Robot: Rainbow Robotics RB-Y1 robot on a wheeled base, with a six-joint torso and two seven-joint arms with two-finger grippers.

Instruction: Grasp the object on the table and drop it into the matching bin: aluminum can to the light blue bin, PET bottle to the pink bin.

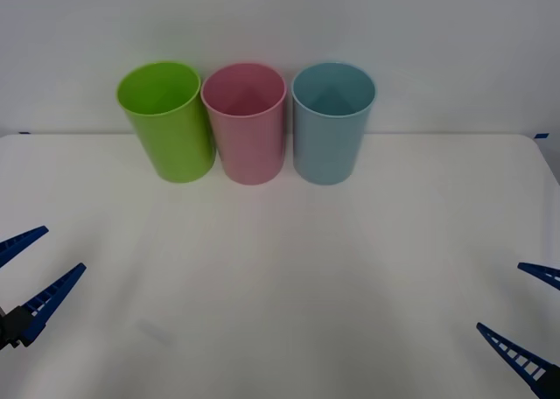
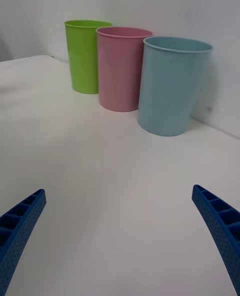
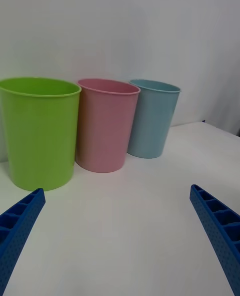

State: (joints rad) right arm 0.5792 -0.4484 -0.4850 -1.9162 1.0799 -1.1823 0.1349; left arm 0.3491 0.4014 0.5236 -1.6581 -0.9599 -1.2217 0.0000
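Note:
The light blue bin (image 1: 329,141) stands at the right end of a row at the back of the white table (image 1: 280,268), with the pink bin (image 1: 251,145) touching-close on its left. The aluminum can and the PET bottle are out of view. My left gripper (image 1: 63,248) hovers open over the table's near left edge, nothing between its fingers. My right gripper (image 1: 500,296) hovers open at the near right edge, also holding nothing. The right wrist view looks at the light blue bin (image 2: 171,88) and the pink bin (image 2: 120,70); the left wrist view has the pink bin (image 3: 105,125) ahead.
A lime green bin (image 1: 171,128) stands at the left end of the row, beside the pink one. A pale wall rises right behind the bins. The broad white tabletop stretches between the bins and both grippers.

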